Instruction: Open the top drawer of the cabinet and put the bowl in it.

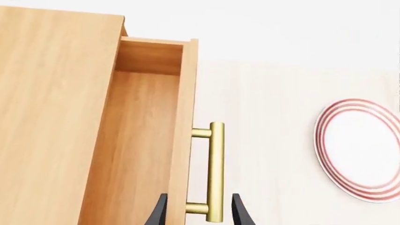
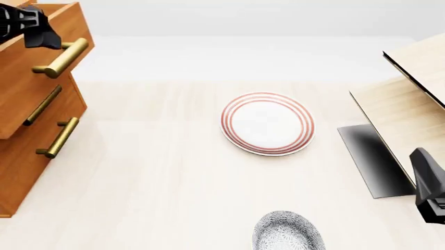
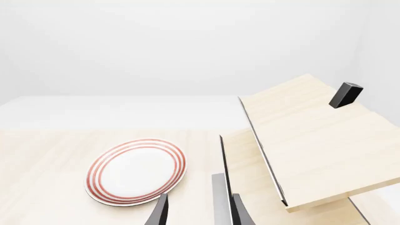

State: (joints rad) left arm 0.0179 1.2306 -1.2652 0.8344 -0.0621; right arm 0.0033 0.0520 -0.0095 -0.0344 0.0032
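Observation:
The orange-brown cabinet (image 2: pixel 21 151) stands at the table's left edge. Its top drawer (image 1: pixel 140 140) is pulled out, and the inside that shows holds nothing. My left gripper (image 1: pixel 200 213) is open, its fingers straddling one end of the drawer's brass handle (image 1: pixel 216 173) without touching it. In the front view the left gripper (image 2: pixel 33 26) sits just above that handle (image 2: pixel 62 56). The speckled grey-and-white bowl (image 2: pixel 288 232) rests on the table at the near edge, partly cut off. My right gripper (image 3: pixel 200 213) is open with nothing between its fingers, and it hangs at the far right (image 2: pixel 430 192), well away from the bowl.
A white plate with red rings (image 2: pixel 268 123) lies mid-table between the cabinet and a pale light-wood structure (image 2: pixel 407 101) on the right. A small black block (image 3: pixel 345 94) sits on that structure. The two lower drawers (image 2: pixel 41 112) are closed.

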